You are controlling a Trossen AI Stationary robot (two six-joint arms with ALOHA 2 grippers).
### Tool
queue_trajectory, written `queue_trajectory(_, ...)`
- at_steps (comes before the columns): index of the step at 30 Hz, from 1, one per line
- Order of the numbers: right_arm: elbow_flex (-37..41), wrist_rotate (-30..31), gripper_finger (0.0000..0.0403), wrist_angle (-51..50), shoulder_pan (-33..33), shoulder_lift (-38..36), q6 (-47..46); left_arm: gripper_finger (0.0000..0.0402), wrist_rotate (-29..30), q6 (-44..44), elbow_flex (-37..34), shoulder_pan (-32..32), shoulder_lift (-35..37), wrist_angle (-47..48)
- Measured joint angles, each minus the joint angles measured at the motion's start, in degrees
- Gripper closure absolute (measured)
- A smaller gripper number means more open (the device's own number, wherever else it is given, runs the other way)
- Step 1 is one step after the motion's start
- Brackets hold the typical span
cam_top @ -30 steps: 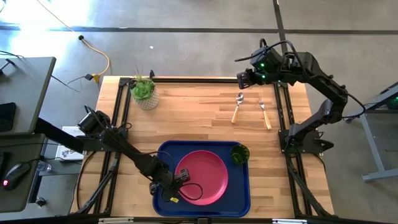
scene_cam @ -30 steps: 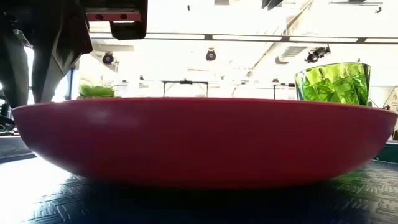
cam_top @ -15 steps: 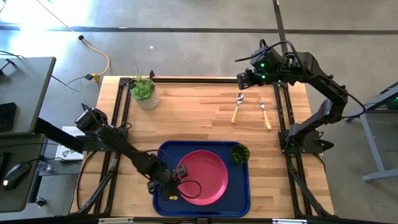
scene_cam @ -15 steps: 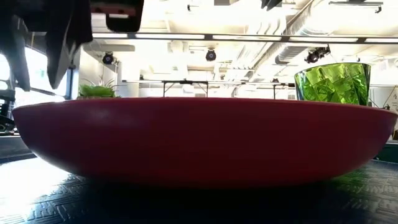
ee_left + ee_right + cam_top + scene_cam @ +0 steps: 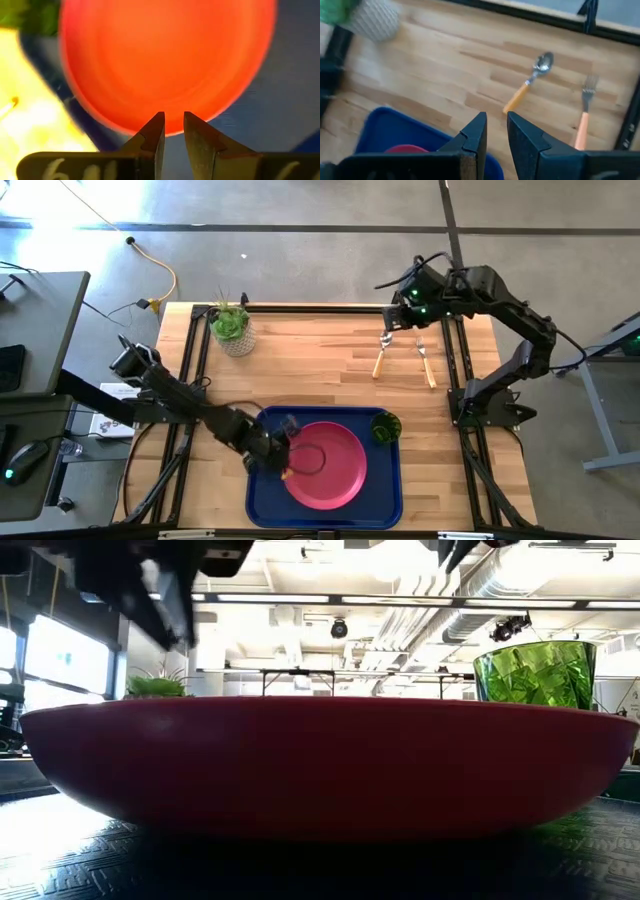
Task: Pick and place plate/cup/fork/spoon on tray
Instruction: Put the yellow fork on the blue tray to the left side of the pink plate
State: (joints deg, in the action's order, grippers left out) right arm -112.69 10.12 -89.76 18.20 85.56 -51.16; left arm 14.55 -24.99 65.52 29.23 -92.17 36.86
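You have the plate (image 5: 325, 464) and cup (image 5: 385, 427) on the tray (image 5: 262, 502); the spoon (image 5: 381, 352) and fork (image 5: 426, 361) remain on the table. Both the left gripper (image 5: 173, 126) and right gripper (image 5: 495, 126) stand narrowly parted, holding nothing.

The light wooden plank table (image 5: 300, 370) carries a dark blue rectangular plastic tray (image 5: 385, 495), an orange-handled metal spoon (image 5: 381, 352), a matching fork (image 5: 426, 362) and a potted green succulent (image 5: 233, 327).

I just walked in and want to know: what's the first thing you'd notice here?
The big pink-red plate lying on the dark blue tray at the table's near edge, with a little green cup beside it on the tray. The left pincer hovers at the plate's rim, empty. Far off, a spoon and fork wait on the wood.
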Motion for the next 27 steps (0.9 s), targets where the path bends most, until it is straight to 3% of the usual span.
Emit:
queue_trajectory(12, 19.6, -2.6, 0.0336, 1.7, 4.8, 0.1, 0.2, 0.0339, 5.8, 9.5, 0.0, -12.4, 9.4, 2.9)
queue_trajectory(18, 29.2, -6.8, 0.0336, 5.7, 8.5, -0.1, 5.0, 0.0339, 9.0, 14.5, 0.0, -17.9, 13.4, 4.6)
queue_trajectory(27, 43.4, -11.2, 0.0336, 12.8, 15.4, -1.2, 13.0, 0.0339, 9.1, 28.2, 0.0, -23.9, 17.4, 7.4)
